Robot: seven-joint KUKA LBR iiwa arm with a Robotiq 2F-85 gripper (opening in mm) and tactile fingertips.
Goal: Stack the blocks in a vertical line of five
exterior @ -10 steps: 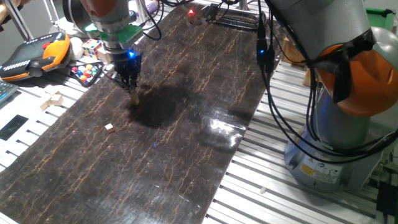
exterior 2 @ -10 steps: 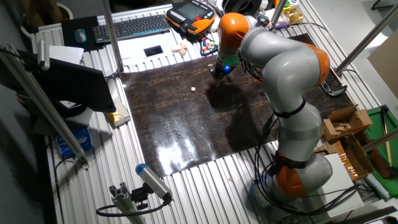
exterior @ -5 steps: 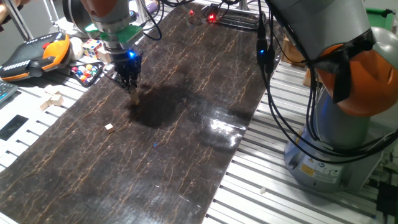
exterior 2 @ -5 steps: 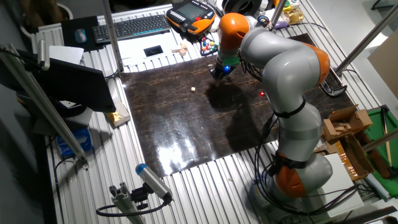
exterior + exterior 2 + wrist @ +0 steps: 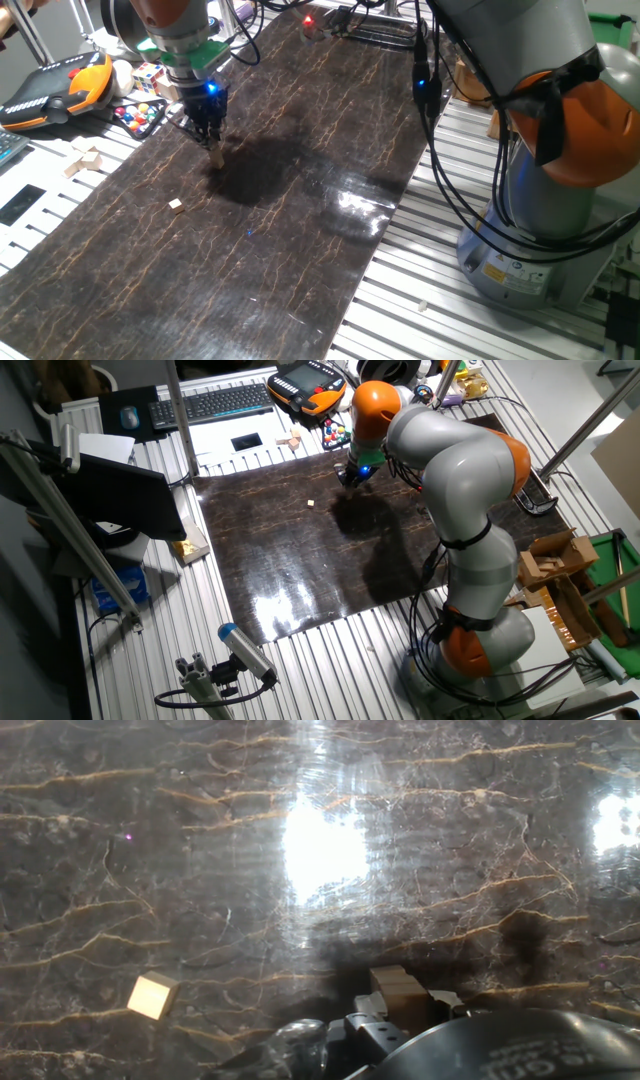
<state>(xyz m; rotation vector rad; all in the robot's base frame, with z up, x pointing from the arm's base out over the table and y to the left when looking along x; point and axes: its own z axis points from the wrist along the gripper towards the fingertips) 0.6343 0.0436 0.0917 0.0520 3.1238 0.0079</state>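
My cameras. One fixed view: low, near the dark mat (image 5: 300, 200), looking along its length toward the arm. The other fixed view: high, farther off, looking down from an adjacent side. Hand view: close above the mat (image 5: 200, 850). All share the mat; both fixed views share the gripper (image 5: 214, 143) (image 5: 347, 477).

You're looking at a dark, glossy mat (image 5: 300, 560) with gold veining, laid over a ribbed aluminium table (image 5: 330, 670). Overhead light glares off the mat near its right edge (image 5: 355, 205). At the far left sit a keyboard (image 5: 210, 402), an orange-and-black teach pendant (image 5: 60, 85) and a tray of coloured balls (image 5: 138, 115). A green surface (image 5: 610, 565), possibly a board, shows at the right; it's too cropped for you to tell.
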